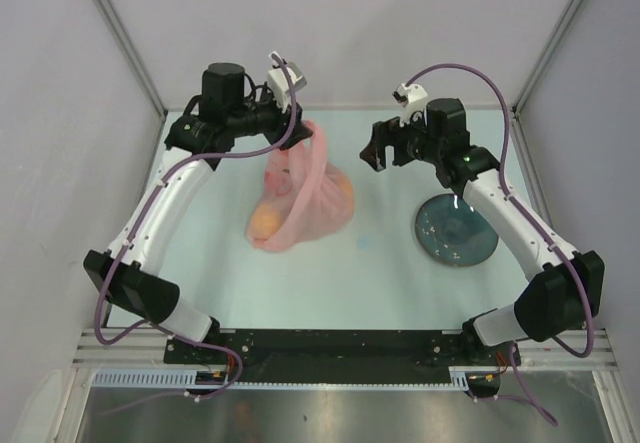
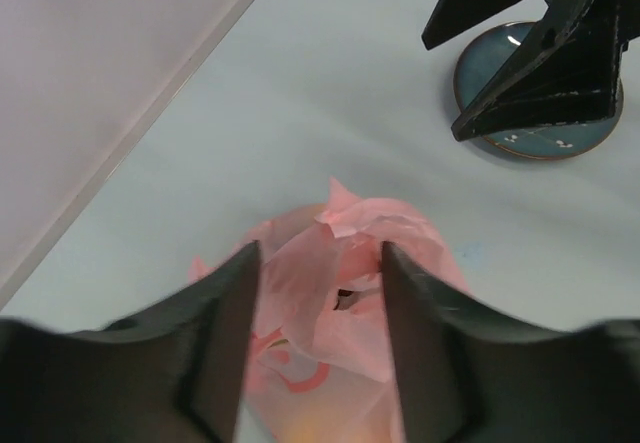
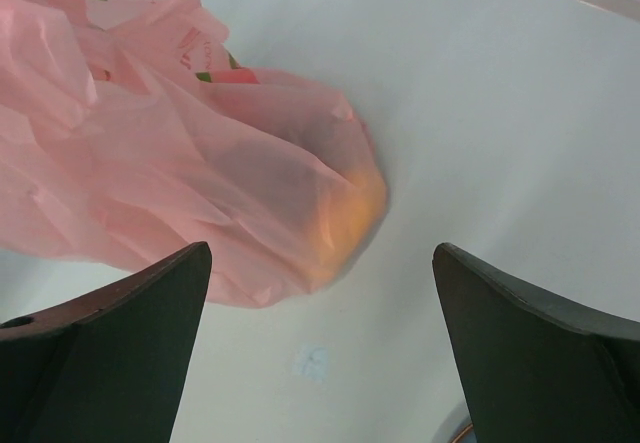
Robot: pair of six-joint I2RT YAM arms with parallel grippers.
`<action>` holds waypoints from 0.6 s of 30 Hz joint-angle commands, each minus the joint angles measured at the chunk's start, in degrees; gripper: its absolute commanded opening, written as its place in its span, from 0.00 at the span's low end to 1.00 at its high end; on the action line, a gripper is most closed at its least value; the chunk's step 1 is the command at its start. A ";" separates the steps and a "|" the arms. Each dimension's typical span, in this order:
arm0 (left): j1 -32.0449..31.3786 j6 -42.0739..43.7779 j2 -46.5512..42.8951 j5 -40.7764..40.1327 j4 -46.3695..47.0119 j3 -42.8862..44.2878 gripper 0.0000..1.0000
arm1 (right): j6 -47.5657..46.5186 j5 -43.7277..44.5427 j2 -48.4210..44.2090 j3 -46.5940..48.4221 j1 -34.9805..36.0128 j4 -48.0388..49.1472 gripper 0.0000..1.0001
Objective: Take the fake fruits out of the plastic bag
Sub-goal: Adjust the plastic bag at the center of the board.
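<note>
The pink bag [image 1: 300, 198] sits on the table [image 1: 380, 273], left of the middle and toward the far side. Its body is slumped and its gathered top is drawn up to a point. The left claw [image 1: 297, 135] hangs right over that top. In the left wrist view its two fingers [image 2: 225, 343] stand one on each side of the crumpled plastic, which fills the gap between them and reaches both inner faces. The jaws are apart, and the plastic between them looks loose, not squeezed flat.

The fruits are all inside the bag. An orange fruit [image 1: 265, 221] shows through the plastic at the lower left of the bag, near the table. A second orange glow [image 3: 352, 213] shows at the bag's rounded end, on the side facing the right claw. Small patches of red and green show through higher up, but I cannot tell which fruit they belong to.

The right claw [image 1: 385, 153] is to the right of the bag and apart from it. Its jaws are wide apart and hold nothing. In its own view the orange end of the bag lies ahead and near the middle, not between the fingers. The dark plate [image 1: 457, 228] lies on the table further right, under the right arm and well apart from the bag.
</note>
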 commanded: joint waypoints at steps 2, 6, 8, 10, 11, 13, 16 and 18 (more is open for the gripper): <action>-0.15 -0.11 -1.11 -2.52 3.66 1.04 0.41 | 1.80 -1.61 0.18 3.76 0.85 3.03 0.98; -0.33 -1.16 -3.56 -3.05 3.31 1.39 0.06 | 2.85 -2.31 0.97 4.28 1.47 4.44 0.98; -0.41 -0.12 -6.98 -3.57 1.30 0.44 0.00 | 4.25 -2.84 1.32 5.25 1.65 5.31 0.98; -0.33 2.69 -11.55 -5.15 -0.81 -1.23 0.00 | 5.66 -3.80 1.85 6.30 1.82 7.33 0.98; -0.33 3.57 -13.14 -5.77 -2.91 -3.94 0.00 | 8.02 -4.59 2.02 6.57 1.91 8.13 0.98; -0.33 6.04 -18.91 -8.23 -4.50 -7.90 0.00 | 10.58 -6.08 2.73 7.27 2.00 10.84 0.98; -0.33 8.59 -26.48 -11.04 -5.13 -16.78 0.00 | 14.98 -10.04 4.65 8.06 2.69 13.92 0.98; -0.33 8.24 -29.22 -12.27 -4.34 -21.44 0.00 | 15.51 -12.85 5.45 8.50 3.57 14.81 1.00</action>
